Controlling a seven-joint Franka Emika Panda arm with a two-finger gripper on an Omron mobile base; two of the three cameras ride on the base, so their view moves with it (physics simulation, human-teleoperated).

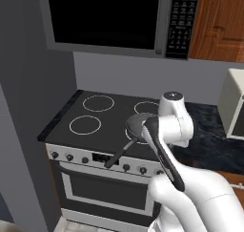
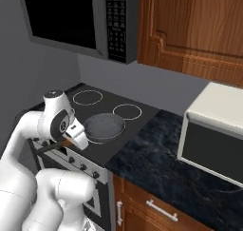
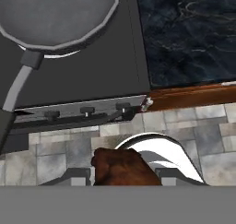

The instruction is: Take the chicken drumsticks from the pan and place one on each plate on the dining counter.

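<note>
My gripper (image 3: 120,178) is shut on one orange-brown chicken drumstick (image 3: 122,168), which bulges up between the fingers in the hand view. In the right base view the gripper (image 2: 76,137) hangs at the stove's front edge, over the pan's dark handle (image 2: 50,147), with a bit of the drumstick (image 2: 67,142) showing beside it. The round grey pan (image 3: 55,15) (image 1: 137,124) (image 2: 104,125) sits on the front right burner, and the part of it I see holds nothing. The second drumstick, the blue plates and the dining counter are out of view.
The black stove (image 1: 95,126) has knobs along its front and an oven door below. A microwave (image 1: 109,16) hangs above it. To the right a black marbled worktop (image 2: 152,163) carries a white boxy appliance (image 2: 213,135), with wood cabinets (image 2: 190,30) above.
</note>
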